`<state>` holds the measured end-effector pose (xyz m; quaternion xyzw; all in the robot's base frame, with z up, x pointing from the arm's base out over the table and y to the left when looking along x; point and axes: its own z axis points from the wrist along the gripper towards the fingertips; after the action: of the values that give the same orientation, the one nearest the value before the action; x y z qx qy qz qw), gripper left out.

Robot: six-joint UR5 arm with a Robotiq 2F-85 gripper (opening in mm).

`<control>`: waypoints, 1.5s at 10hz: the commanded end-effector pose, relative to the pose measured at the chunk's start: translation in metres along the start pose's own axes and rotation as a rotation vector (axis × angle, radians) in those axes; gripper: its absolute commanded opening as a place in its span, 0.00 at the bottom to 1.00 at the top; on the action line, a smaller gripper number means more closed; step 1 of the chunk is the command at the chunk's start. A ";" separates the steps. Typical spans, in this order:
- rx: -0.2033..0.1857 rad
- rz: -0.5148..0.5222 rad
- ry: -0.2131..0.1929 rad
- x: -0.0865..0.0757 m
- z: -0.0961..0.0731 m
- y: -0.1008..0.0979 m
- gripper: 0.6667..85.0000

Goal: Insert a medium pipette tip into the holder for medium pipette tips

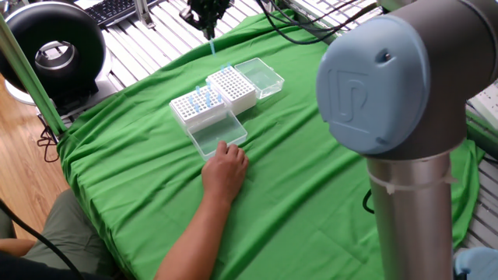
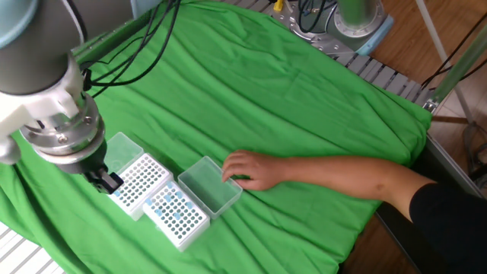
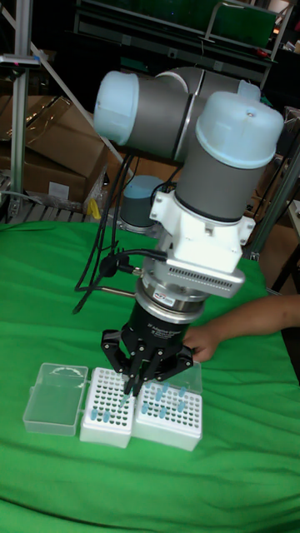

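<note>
The holder for medium pipette tips (image 1: 232, 87) is the taller white block with a dense grid of holes (image 2: 141, 183) (image 3: 107, 405). Its clear lid (image 1: 261, 76) lies open beside it. My gripper (image 3: 133, 385) hangs well above the holder's top, shut on a thin pale-blue pipette tip (image 1: 211, 47) that points down. In one fixed view the gripper (image 1: 207, 23) sits at the top edge, behind the holder. From the other fixed view the gripper (image 2: 106, 181) is at the holder's left edge. The tip does not touch the grid.
A lower white rack (image 1: 198, 106) (image 3: 171, 408) with several blue tips stands right beside the holder. A person's hand (image 1: 226, 167) (image 2: 247, 169) rests on that rack's clear lid (image 1: 219, 134). Green cloth (image 2: 304, 99) covers the table. Black cables (image 1: 311, 39) trail at the back.
</note>
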<state>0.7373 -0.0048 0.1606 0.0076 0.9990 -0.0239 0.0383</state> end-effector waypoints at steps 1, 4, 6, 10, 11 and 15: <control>-0.022 0.020 -0.021 -0.001 0.009 0.001 0.00; -0.032 0.039 -0.035 -0.001 0.017 0.008 0.00; -0.035 0.050 -0.036 0.002 0.020 0.010 0.00; -0.047 0.050 -0.049 0.004 0.029 0.010 0.00; -0.047 0.050 -0.056 0.004 0.031 0.009 0.00; -0.051 0.057 -0.069 0.010 0.042 0.012 0.00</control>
<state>0.7332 0.0023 0.1220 0.0293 0.9971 -0.0053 0.0699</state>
